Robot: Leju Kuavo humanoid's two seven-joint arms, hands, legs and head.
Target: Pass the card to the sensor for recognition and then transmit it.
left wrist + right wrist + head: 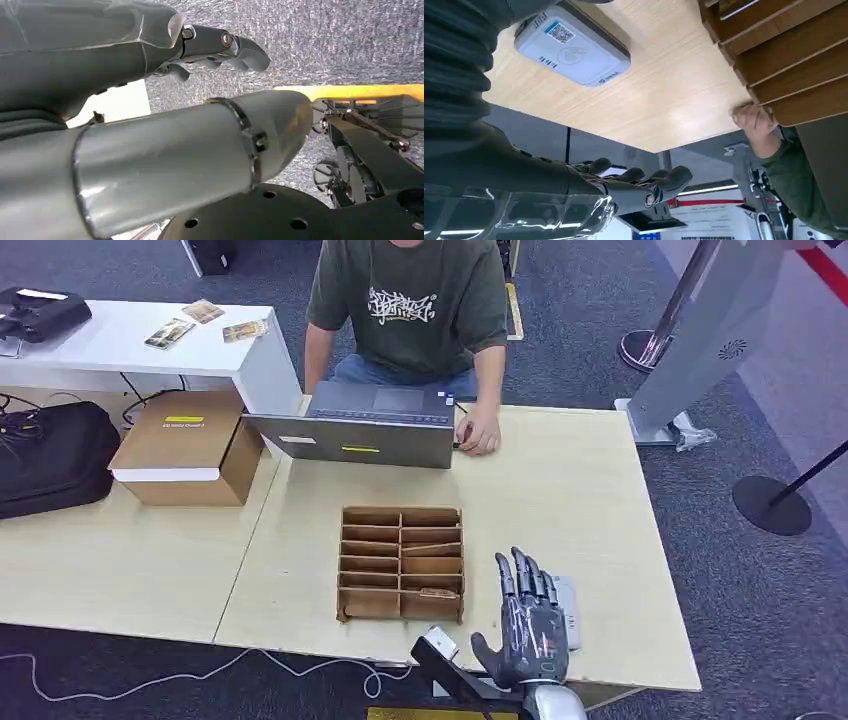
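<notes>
Desk (590,530): pale wood-grain top, flat, square-edged, two slabs butted along a seam. Bare surface runs from the rack out to the 3 o'clock edge; grey carpet (760,590) past that edge.

Laptop (365,430): grey, open at 12 o'clock, a person (415,305) in a green shirt behind it, one hand on the desk beside it.

Cardboard box (185,445): brown, matte, at 10 o'clock, well apart from the rack.

Rack (401,563): brown cardboard slotted box, two columns of shallow slots, near the front edge at centre. A card (437,593) lies in a lower slot of the column nearer the right hand; small, detail unclear.

Right hand (530,625): dark fingers over a grey palm, raised above the front edge at 5 o'clock, just beside the rack. Fingers straight and spread slightly, nothing held.

Sensor (571,50): white rounded-rectangular plastic reader with a QR label, flat on the desk, partly hidden under the right hand in the head view, near the front edge.

Left hand (220,45): fingers open over grey carpet, nothing visible in them.
</notes>
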